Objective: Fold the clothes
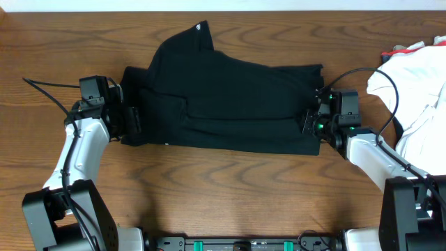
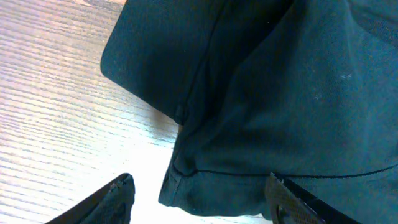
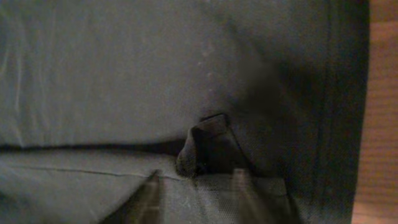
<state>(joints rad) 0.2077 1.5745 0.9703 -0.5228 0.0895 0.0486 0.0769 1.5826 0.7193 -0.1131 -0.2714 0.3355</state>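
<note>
At centre of the wooden surface (image 1: 223, 188), the black shirt (image 1: 230, 97) lies flat and partly folded, long side running 9 to 3 o'clock. A narrow peak of cloth sticks out toward 12 o'clock, with a small white mark at its tip.

Left claw (image 1: 131, 120): sits at the shirt's 9 o'clock edge, a little above the surface. In the wrist view its fingers (image 2: 118, 199) stand wide apart. A hemmed corner of the shirt (image 2: 280, 93) hangs into the gap, clear of the near finger, and is not pinched. Bare wood (image 2: 50, 93) shows to 9 o'clock of that corner.

Right claw (image 1: 309, 120): sits at the shirt's 3 o'clock edge, on the cloth. The wrist view is dark and smeared. The claw (image 3: 196, 180) lies over black fabric (image 2: 280, 93), and a small raised tuft of cloth stands just beyond the tips. The jaws are parted, not pinching. A strip of wood (image 3: 382, 124) shows at 3 o'clock in that view.

A heap of white cloth (image 1: 418, 84) lies at the surface's 3 o'clock edge, apart from the shirt, beyond the right arm.
</note>
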